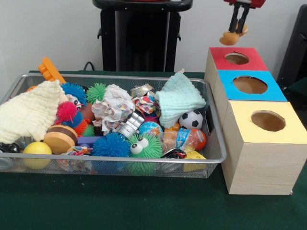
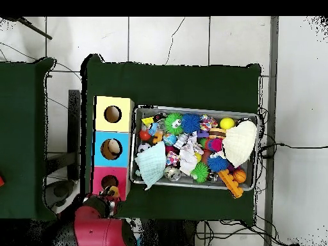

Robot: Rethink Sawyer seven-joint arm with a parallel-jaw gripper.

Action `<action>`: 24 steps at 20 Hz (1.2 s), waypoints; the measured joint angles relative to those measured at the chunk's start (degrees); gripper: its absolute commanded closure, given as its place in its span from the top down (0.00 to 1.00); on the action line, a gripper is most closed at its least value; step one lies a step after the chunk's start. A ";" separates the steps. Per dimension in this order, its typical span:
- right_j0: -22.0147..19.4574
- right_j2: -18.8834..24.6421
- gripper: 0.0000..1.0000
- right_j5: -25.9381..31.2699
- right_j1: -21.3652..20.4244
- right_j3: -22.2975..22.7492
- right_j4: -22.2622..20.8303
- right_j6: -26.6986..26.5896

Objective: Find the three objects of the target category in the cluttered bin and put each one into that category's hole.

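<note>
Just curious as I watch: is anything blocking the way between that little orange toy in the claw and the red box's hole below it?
Nothing visible. The gripper holds the orange toy above the red box's hole, with only open air between.

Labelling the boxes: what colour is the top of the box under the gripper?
Red, clearest in the front view.

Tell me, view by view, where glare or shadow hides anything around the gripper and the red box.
Front view: even light, no glare; the gripper grips an orange toy above the red box, whose hole is shadowed inside. Overhead view: the gripper merges with the red arm, its state unreadable there; the wire bin casts little shadow.
</note>
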 measured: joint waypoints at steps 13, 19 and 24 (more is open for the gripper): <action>4.44 -1.22 0.00 -0.12 2.83 -0.02 3.73 0.08; 6.47 -1.84 0.00 -0.13 4.26 -0.02 5.83 0.25; 7.27 -1.96 0.00 -0.13 5.43 -0.03 7.16 0.25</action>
